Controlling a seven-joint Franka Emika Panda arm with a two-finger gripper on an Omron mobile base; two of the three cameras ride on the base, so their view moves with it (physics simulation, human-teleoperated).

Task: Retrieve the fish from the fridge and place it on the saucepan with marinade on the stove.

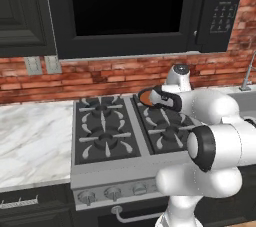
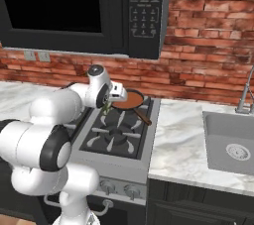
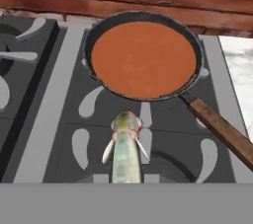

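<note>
My gripper (image 2: 106, 105) is pinched tight on the fish (image 2: 105, 106), just short of the saucepan (image 2: 130, 101) on the stove's (image 2: 119, 135) back right burner. From the left, my arm covers most of the pan. In the hand view, the fish (image 3: 126, 146) hangs short of the marinade (image 3: 143, 57); released here, I judge it would land on the grate

saucepan (image 3: 143, 18) on the stove's (image 3: 54, 114) back right burner, marinade (image 3: 143, 57) inside.
</note>
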